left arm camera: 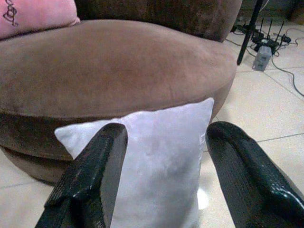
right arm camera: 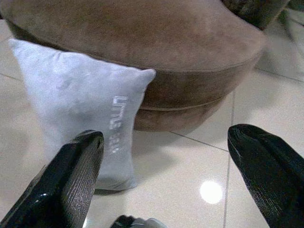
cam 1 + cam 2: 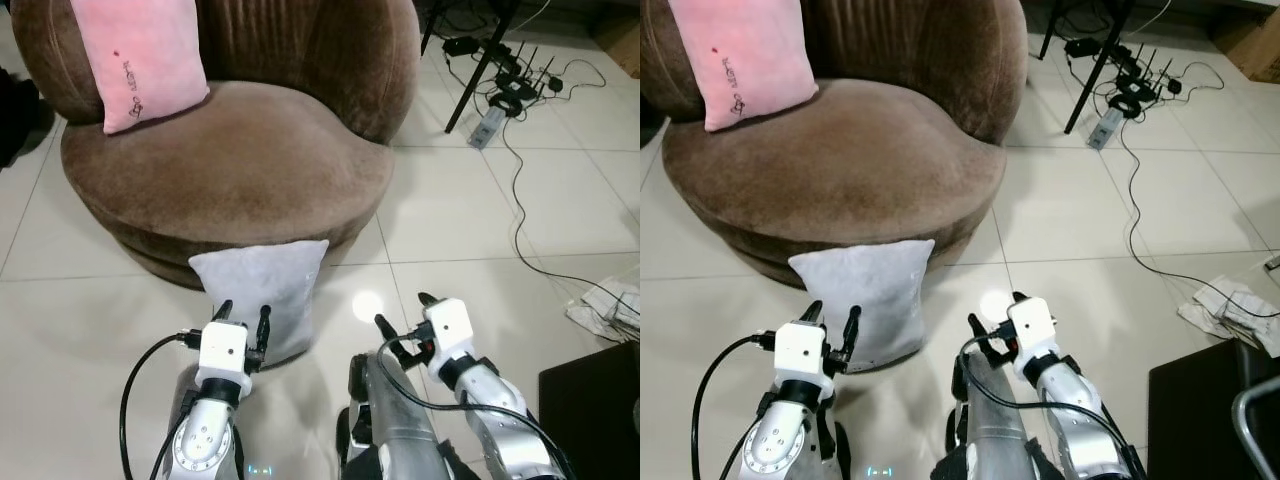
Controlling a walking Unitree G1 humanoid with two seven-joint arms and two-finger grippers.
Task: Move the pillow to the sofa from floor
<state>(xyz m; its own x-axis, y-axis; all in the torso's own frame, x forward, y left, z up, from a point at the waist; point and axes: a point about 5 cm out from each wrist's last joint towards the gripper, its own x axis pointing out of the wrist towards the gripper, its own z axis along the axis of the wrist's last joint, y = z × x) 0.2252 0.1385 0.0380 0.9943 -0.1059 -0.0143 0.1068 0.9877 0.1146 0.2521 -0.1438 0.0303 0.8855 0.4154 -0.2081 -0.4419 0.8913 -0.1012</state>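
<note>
A pink square pillow (image 3: 140,60) leans on the back of the round brown velvet sofa (image 3: 240,150). The left gripper (image 3: 243,318), jaws open, hovers just before the grey square pillow (image 3: 265,290), which stands on the pale tiled floor (image 3: 470,220) against the sofa's base. The right gripper (image 3: 402,312), jaws open, hangs beside it.

I see grey pillow (image 3: 268,295): square, soft fabric, pale lettering down one edge. Standing upright on white tiled floor (image 3: 470,220), leaning back against front base of sofa (image 3: 230,160). Sofa round, brown, plush, low seat with curved backrest. I note seat cushion broad and bare at front, directly above and behind pillow.
</note>
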